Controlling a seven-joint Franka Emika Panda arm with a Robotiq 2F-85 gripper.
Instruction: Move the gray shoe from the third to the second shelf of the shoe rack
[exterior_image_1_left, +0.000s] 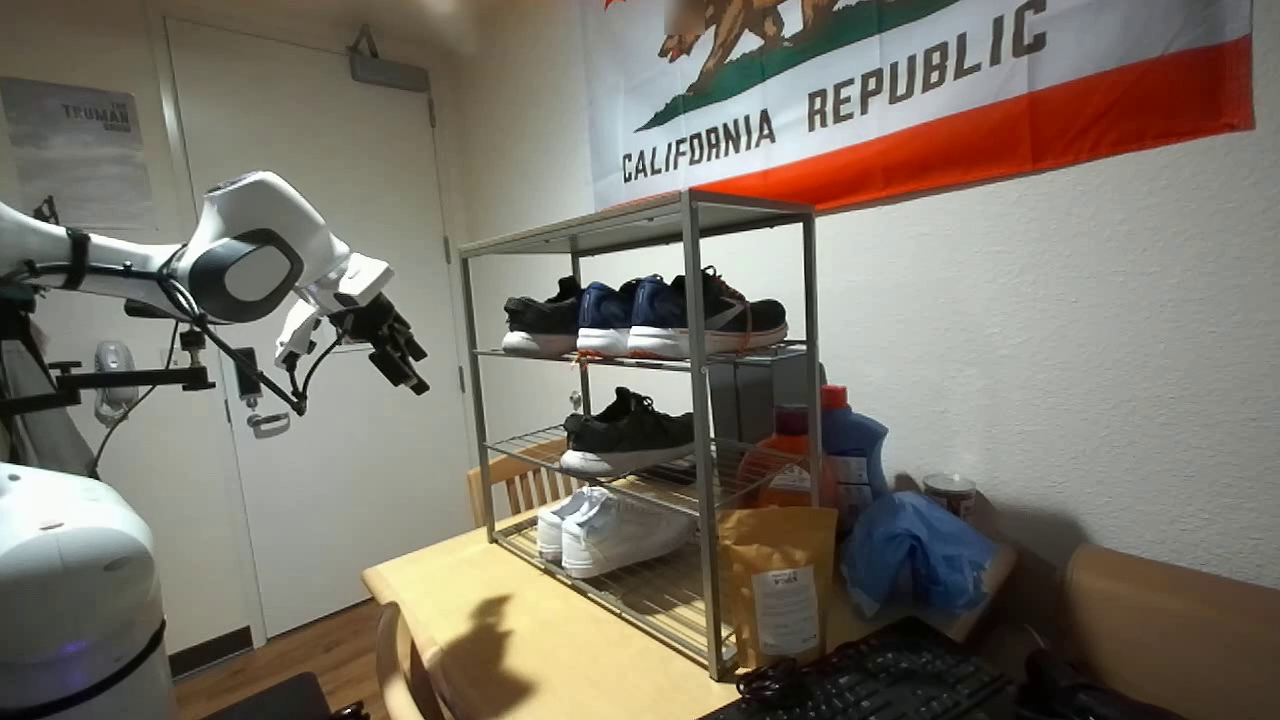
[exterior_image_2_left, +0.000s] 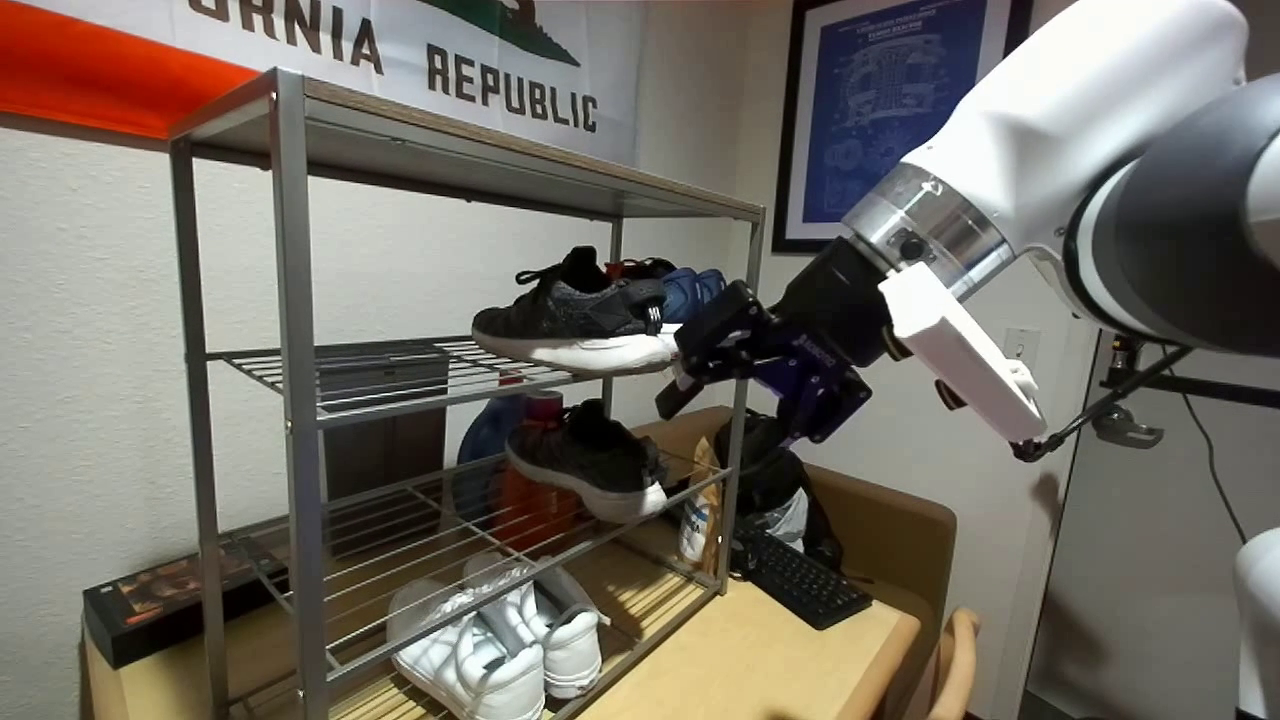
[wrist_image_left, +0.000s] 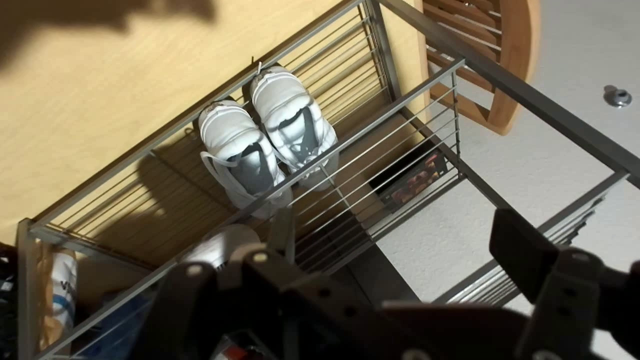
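Wrist view, tool gaping, near rack

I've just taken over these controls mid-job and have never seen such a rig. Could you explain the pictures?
This is a single robot arm ending in a two-fingered gripper. Two pictures come from cameras outside the robot; the third comes from its wrist, looking down past the gripper.

A metal rack stands on a wooden table. Counting from the bottom, the first shelf has white shoes, the second shelf a single black shoe, and the third shelf a dark gray shoe beside blue shoes. A keyboard also lies on the table.

The gripper's fingers are apart; nothing is held.
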